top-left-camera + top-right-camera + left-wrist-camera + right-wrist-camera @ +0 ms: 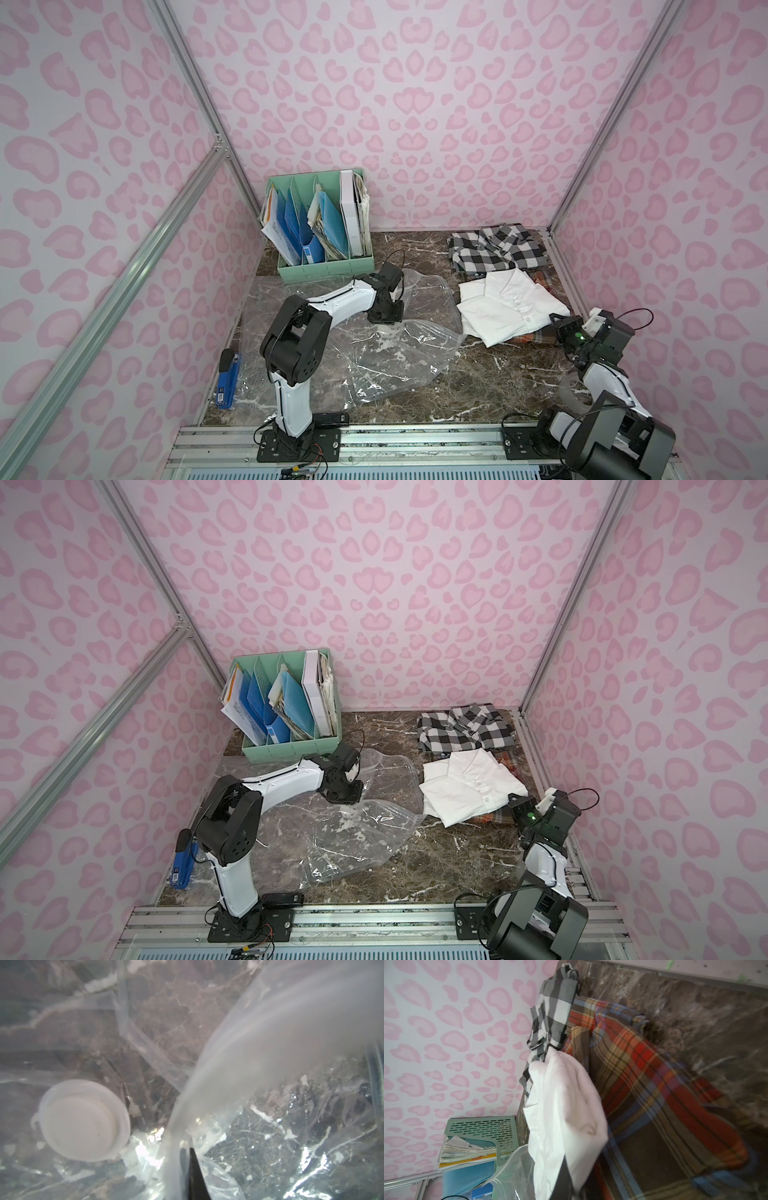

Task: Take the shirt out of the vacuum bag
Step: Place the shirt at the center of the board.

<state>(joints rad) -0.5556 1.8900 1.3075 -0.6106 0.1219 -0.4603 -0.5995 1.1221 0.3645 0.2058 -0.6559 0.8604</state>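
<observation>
Left to right:

- Blue stapler [227,380] sits at the table's [478,386] left edge. Mint file organiser [328,268] is against the back wall. Neither is in the way.
- Left gripper [385,319]: jaws closed, pinching a fold of the vacuum bag [390,365] beside its white valve disc [83,1120]. The film rises from the fingertip [194,1167] in the left wrist view.
- The bag lies flat and crumpled across the left-centre of the table and looks empty, with only marble showing through it. Its long axis seems to run from the table's left side toward the white shirt. What looks like the zip edge points right, at the clothes.
- White shirt [507,307], folded, lies right of the bag and fully outside it. Its near-left corner is just beside the bag's tip; can't tell if they touch. It rests on a red-brown plaid shirt [654,1084], with a black-and-white checked shirt [494,247] behind, near the back wall.
- Right gripper [557,326]: jaws closed at the white shirt's near-right corner. The right wrist view shows white cloth bunched at the jaws, so it reads as gripped.

My read: extraction is essentially done, and the right arm is the nearer one for any final placement.

Room to move: open table on the near side of the shirts. The frame rail is tight on the right and the far side is crowded.
</observation>
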